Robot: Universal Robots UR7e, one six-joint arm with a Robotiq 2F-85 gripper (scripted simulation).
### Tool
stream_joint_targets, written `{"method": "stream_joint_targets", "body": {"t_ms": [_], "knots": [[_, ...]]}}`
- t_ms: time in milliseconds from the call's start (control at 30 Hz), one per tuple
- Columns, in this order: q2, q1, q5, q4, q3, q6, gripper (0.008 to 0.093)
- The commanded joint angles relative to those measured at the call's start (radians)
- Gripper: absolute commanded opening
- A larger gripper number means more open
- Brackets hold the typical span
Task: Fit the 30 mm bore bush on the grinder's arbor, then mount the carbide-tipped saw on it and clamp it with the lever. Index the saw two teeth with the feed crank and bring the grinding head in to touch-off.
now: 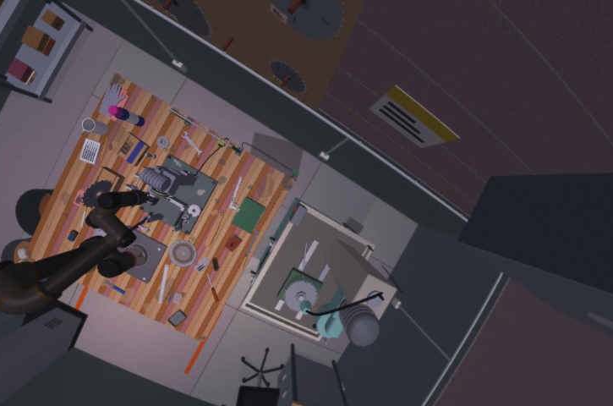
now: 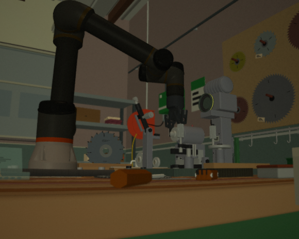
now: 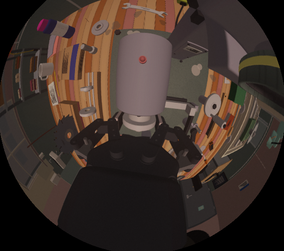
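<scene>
The pale ring-shaped bore bush [image 3: 139, 121] sits between the fingers of my closed gripper [image 3: 137, 125], at the near end of the grinder's grey cylindrical housing [image 3: 143, 72], where the arbor [image 2: 173, 133] sticks out. The housing carries a small red button on top. The carbide-tipped saw [image 2: 105, 148] stands upright on the bench near my arm's base. A second toothed blade [image 1: 182, 253] lies flat on the bench. The clamp lever [image 2: 141, 113] rises on a grey post left of the arbor. The grinding head [image 2: 218, 99] stands on its column to the right.
Behind the bench a pegboard [image 2: 271, 67] carries several saw blades on pegs. A wrench [image 3: 144, 9], spare bushes [image 3: 100, 27], a mug [image 3: 45, 70] and a spray can [image 3: 56, 28] lie scattered on the striped benchtop. An orange-handled tool [image 2: 130, 177] lies at the front edge.
</scene>
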Motion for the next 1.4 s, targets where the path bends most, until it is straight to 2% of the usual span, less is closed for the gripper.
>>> {"method": "stream_joint_targets", "body": {"t_ms": [0, 1233, 1367], "knots": [[-0.001, 0.000, 0.001, -0.005, -0.002, 0.000, 0.0080], [-0.004, -0.001, 0.001, -0.008, 0.004, 0.000, 0.0080], [-0.004, -0.001, 0.001, -0.008, 0.004, 0.000, 0.0160]]}}
